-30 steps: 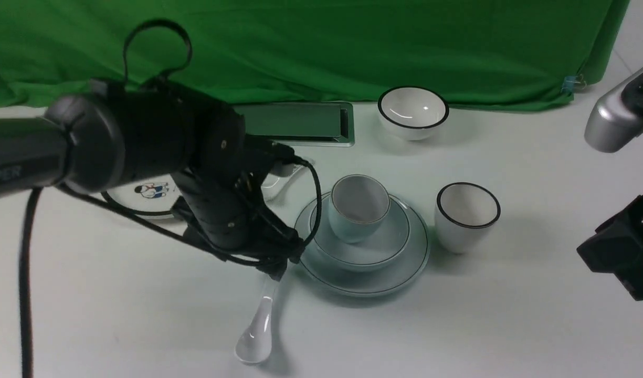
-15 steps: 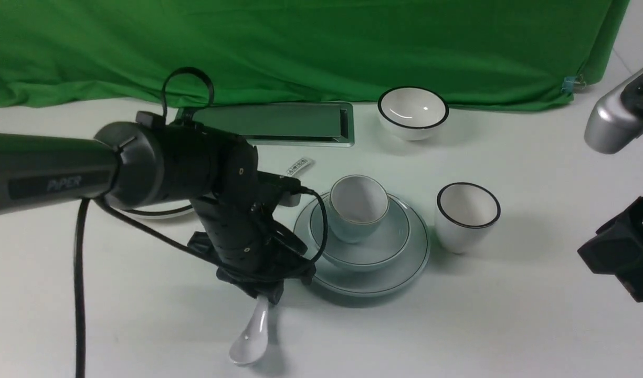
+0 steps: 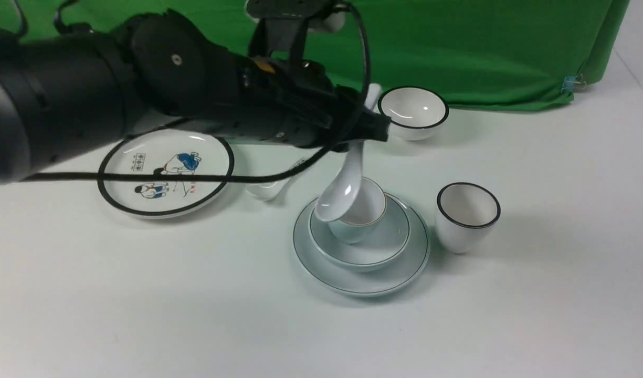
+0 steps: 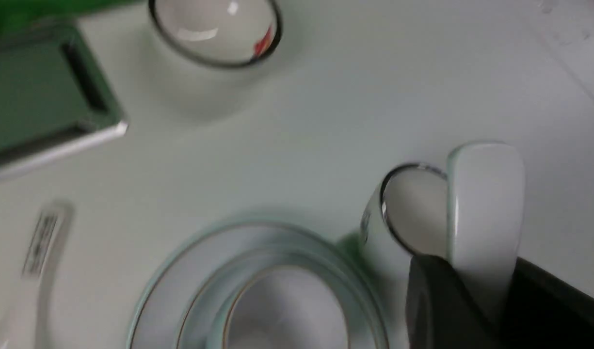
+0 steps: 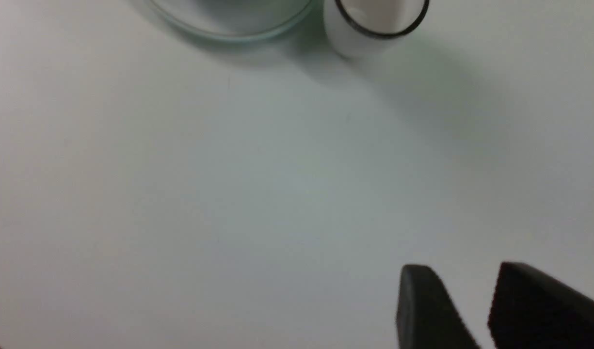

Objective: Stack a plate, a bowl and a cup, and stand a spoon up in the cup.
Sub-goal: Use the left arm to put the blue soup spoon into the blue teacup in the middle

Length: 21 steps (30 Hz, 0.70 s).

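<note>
A white desk (image 3: 143, 294) carries a pale blue-green plate (image 3: 363, 285) near its middle. Just to the right of it stands a white cup with a black rim (image 3: 465, 231). Farther back, near the green cloth (image 3: 484, 52) along the far edge, sits a small black-rimmed bowl (image 3: 413, 131). To the left lie a small white spoon (image 3: 266, 190) and a cartoon-printed plate (image 3: 216, 163). A metal-framed hatch (image 4: 40, 97) is set into the surface.

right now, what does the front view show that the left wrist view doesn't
Front only: the cartoon plate and the spoon's whole length, scoop-down at the cup. Left wrist only: the print on the smaller spoon's handle, seen clearly. Both: the left gripper shut on the spoon, the plate, bowl and black-rimmed cup.
</note>
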{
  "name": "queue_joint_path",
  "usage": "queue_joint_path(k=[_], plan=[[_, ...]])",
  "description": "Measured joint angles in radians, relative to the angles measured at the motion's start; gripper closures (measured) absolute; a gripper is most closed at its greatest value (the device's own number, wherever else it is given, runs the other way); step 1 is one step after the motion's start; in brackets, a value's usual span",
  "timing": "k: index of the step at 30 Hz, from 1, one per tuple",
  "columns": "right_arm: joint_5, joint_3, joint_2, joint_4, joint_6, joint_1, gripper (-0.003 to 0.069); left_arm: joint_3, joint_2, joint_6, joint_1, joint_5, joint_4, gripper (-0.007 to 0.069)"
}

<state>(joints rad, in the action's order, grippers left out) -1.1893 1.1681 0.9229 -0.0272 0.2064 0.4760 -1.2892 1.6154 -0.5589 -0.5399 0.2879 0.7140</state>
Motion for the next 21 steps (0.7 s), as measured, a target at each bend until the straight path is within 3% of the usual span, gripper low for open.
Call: queue_joint_path(k=[3, 8, 18, 21], plan=[[0.012, 0.000, -0.054, -0.002, -0.002, 0.000, 0.0417, 0.000, 0.039, -0.096, -0.044, -0.153, 0.054, 0.0549], [0.010, 0.000, -0.129, -0.002, -0.002, 0.000, 0.0417, 0.000, 0.133, -0.130, -0.058, -0.354, 0.071, 0.0549], [-0.027, -0.001, -0.158, -0.003, -0.002, 0.000, 0.0417, 0.000, 0.252, -0.130, -0.058, -0.383, 0.076, 0.0547], [-0.028, -0.001, -0.158, -0.004, -0.002, 0.000, 0.0417, 0.000, 0.265, -0.127, -0.058, -0.384, 0.076, 0.0512]])
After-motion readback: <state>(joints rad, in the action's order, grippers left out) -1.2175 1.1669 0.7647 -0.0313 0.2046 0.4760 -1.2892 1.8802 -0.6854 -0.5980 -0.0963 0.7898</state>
